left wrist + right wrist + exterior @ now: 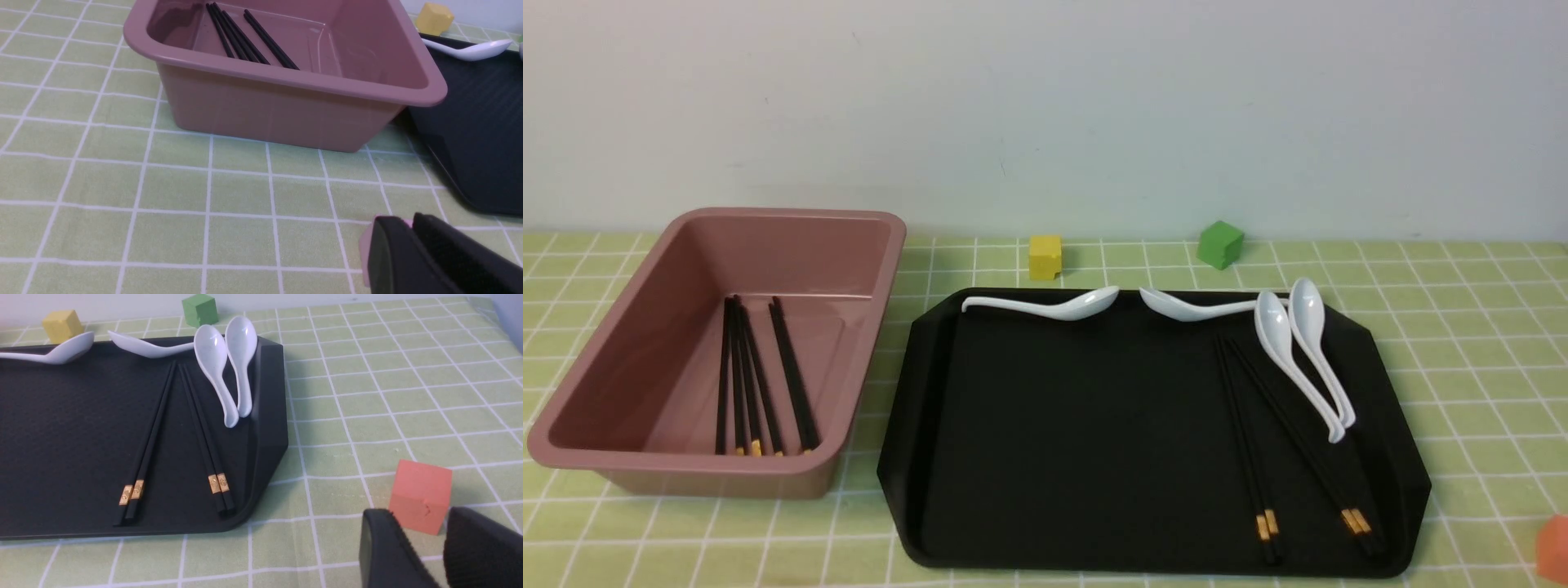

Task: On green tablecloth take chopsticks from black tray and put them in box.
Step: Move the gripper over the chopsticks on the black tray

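The black tray point(1078, 425) lies on the green tablecloth point(1462, 343). Two pairs of black chopsticks lie on its right part, one pair point(1245, 441) left of the other point(1307, 449); both also show in the right wrist view point(149, 437) point(204, 437). The pink-brown box point(792, 245) stands left of the tray with several chopsticks point(756, 376) lying inside. My left gripper point(410, 222) is shut and empty, low over the cloth in front of the box point(278, 106). My right gripper point(419, 522) is open and empty, to the right of the tray point(61, 428). Neither gripper shows in the front view.
Several white spoons lie along the tray's far edge point(1054, 306) and on its right part point(1294, 351). A yellow cube point(1045, 257) and a green cube point(1219, 243) stand behind the tray. An orange cube point(421, 494) sits just beyond my right fingers. A pale pink cube point(365, 245) is partly hidden behind my left fingers.
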{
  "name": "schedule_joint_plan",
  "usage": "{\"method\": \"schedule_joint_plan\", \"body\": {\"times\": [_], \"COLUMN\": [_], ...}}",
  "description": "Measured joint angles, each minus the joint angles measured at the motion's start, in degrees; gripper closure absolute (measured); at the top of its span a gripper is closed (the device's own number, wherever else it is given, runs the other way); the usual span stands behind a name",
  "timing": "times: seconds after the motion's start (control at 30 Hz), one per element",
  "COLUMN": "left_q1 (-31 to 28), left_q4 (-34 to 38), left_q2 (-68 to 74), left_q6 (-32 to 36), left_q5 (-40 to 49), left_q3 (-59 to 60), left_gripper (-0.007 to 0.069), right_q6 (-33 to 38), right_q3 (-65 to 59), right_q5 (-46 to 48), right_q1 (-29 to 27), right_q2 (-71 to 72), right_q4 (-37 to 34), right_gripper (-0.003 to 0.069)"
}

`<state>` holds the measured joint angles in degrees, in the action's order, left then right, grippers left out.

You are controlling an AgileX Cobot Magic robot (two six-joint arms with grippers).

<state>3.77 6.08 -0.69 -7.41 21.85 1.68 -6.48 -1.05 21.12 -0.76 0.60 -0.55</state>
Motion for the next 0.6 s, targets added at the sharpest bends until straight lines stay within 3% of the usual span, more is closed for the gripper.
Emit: {"method": "schedule_joint_plan", "body": {"times": [0.6], "left_q1": [0.0], "left_q4": [0.0], "left_q2": [0.0], "left_q6": [0.0], "left_q5": [0.05], "left_q3": [0.0], "left_gripper": [0.0528], "right_q6": [0.0], "right_q3": [0.0], "right_q5": [0.0], "right_q1": [0.0], "right_q2": [0.0], "right_q4": [0.15], "right_gripper": [0.0419]}}
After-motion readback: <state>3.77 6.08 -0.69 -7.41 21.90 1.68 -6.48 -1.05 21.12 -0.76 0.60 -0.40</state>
